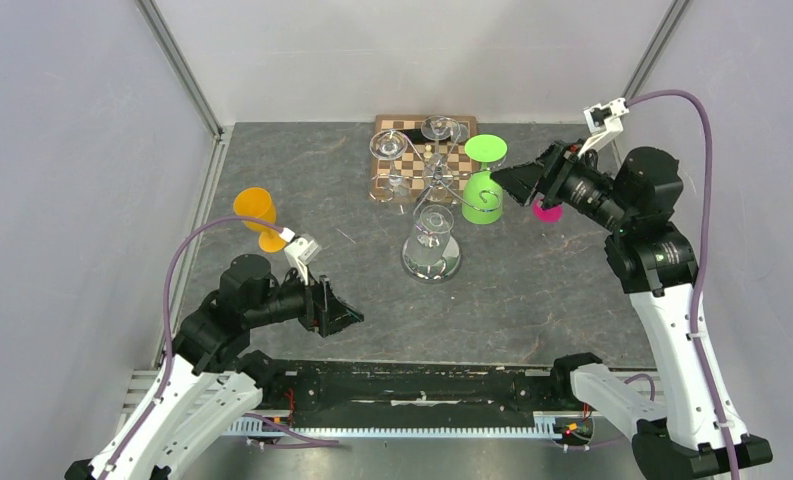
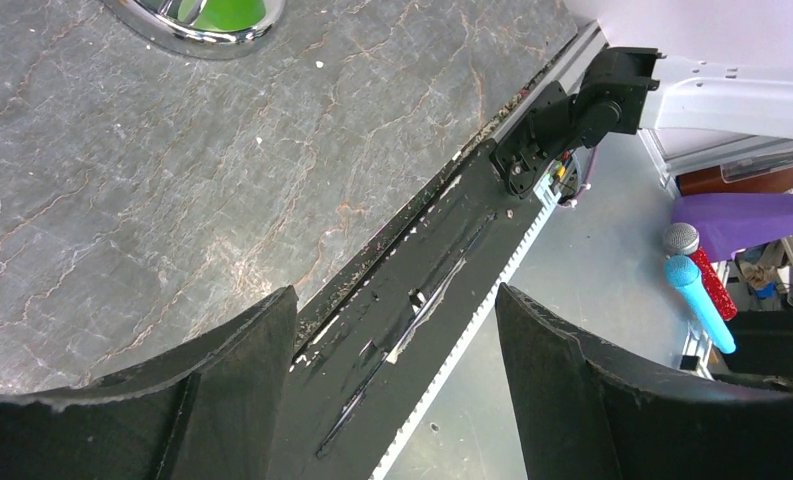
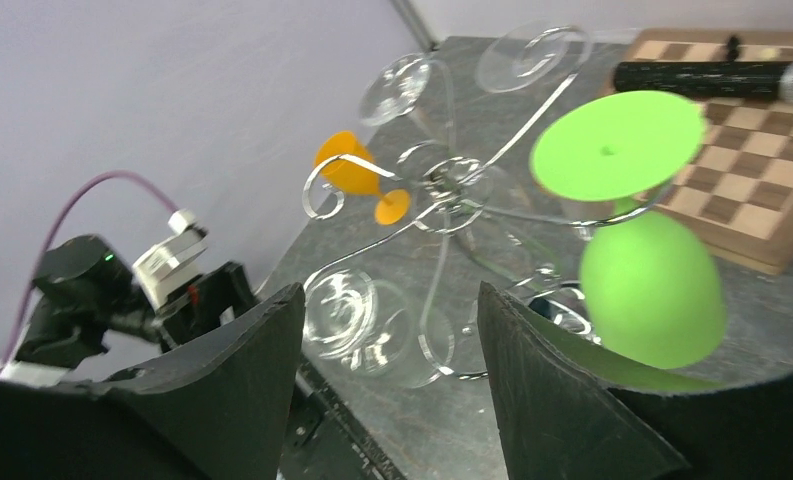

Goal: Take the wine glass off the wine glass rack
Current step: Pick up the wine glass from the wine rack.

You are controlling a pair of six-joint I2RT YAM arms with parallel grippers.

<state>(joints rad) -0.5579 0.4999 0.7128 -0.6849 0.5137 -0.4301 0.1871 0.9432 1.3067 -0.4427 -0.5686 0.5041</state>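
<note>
Right, judging this the reach stage: facing the wine glass rack [image 1: 435,178] at centre of the top view, targeting the magenta wine glass standing frame-right of it. Hovering the right gripper [image 1: 502,181] just beside the hanging green glass, gaping wide, gripping nothing. Needing next: straddling the magenta glass, closing on it. Idling the left gripper [image 1: 350,318] lower left, spread, empty.
</note>
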